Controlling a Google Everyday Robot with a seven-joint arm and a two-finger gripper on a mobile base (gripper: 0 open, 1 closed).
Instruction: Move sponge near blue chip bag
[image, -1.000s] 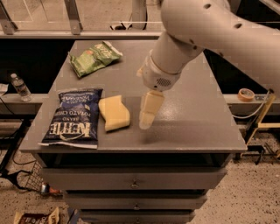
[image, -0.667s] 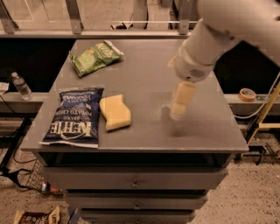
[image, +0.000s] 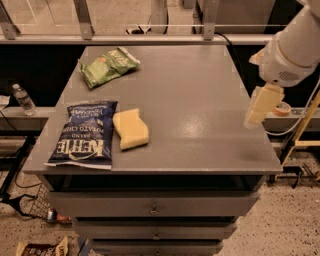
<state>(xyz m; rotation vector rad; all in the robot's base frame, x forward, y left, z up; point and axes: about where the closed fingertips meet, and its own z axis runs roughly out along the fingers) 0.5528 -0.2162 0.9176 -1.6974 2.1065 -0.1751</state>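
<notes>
Sponge (image: 130, 129) is lying just beside the blue Kettle chip bag (image: 84, 134) at the table's (image: 200, 90) near left, task looking done, while the gripper (image: 259, 106), its grip impossible to tell, is hanging at the right edge, best lifted away without brushing either.

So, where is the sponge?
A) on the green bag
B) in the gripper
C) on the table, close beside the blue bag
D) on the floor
C: the sponge lies on the table close beside the blue bag, while the gripper hangs apart from both, near the table's right edge in the picture.
</notes>
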